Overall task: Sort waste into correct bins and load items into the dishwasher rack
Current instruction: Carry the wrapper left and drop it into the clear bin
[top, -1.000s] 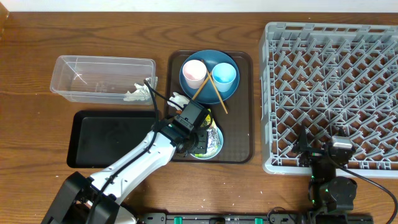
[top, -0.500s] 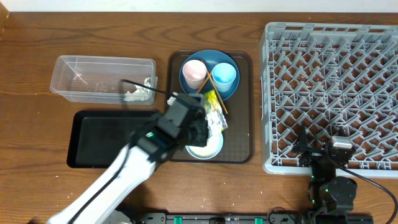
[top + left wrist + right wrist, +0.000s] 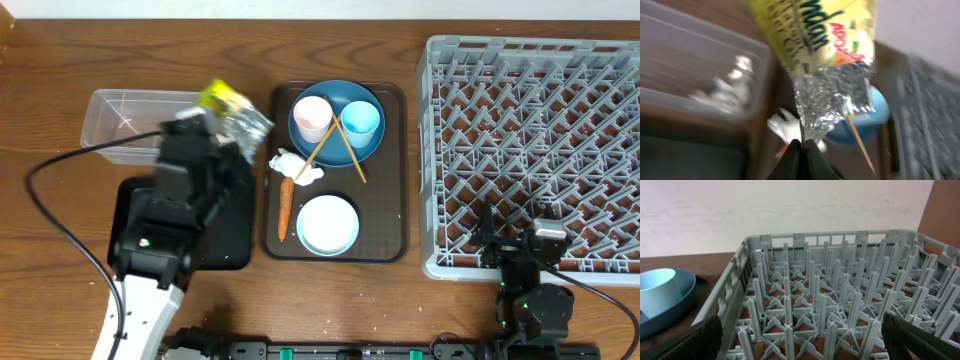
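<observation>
Left half of desk (image 3: 50, 70):
- Clear plastic box (image 3: 125, 128) lies toward the far left corner. Bits of white tissue (image 3: 730, 89) lie inside it at its right end.
- Shallow black tray (image 3: 232, 242) lies just beside the box on the near side. My left arm covers most of it from above.
- My left end effector (image 3: 803, 148) is pinched tight on the yellow-green wrapper (image 3: 815, 45), gripping the silver torn end. The printed yellow part sticks up past the fingertips.
- From overhead the wrapper (image 3: 232, 108) sits over the right end of the clear box. How high above the box it is, I cannot tell.

Middle of desk, dark brown serving tray (image 3: 388, 225):
- Far end: blue plate (image 3: 352, 98) carrying a pink cup (image 3: 312, 116) and a light blue cup (image 3: 361, 120), both upright and side by side.
- Wooden chopsticks (image 3: 347, 148) are crossed, leaning from the plate onto the tray.
- Left edge: crumpled white tissue (image 3: 293, 166), touching the top of the orange carrot (image 3: 285, 208), which lies lengthwise along that edge.
- Near end: pale bowl (image 3: 328, 224), upright, just right of the carrot.

Right half of desk:
- Grey dishwasher rack (image 3: 530, 130) fills the right side, with no dishes on its pegs.
- My right end effector (image 3: 807, 342) is parked at the rack's near edge with fingers spread wide and nothing held.
</observation>
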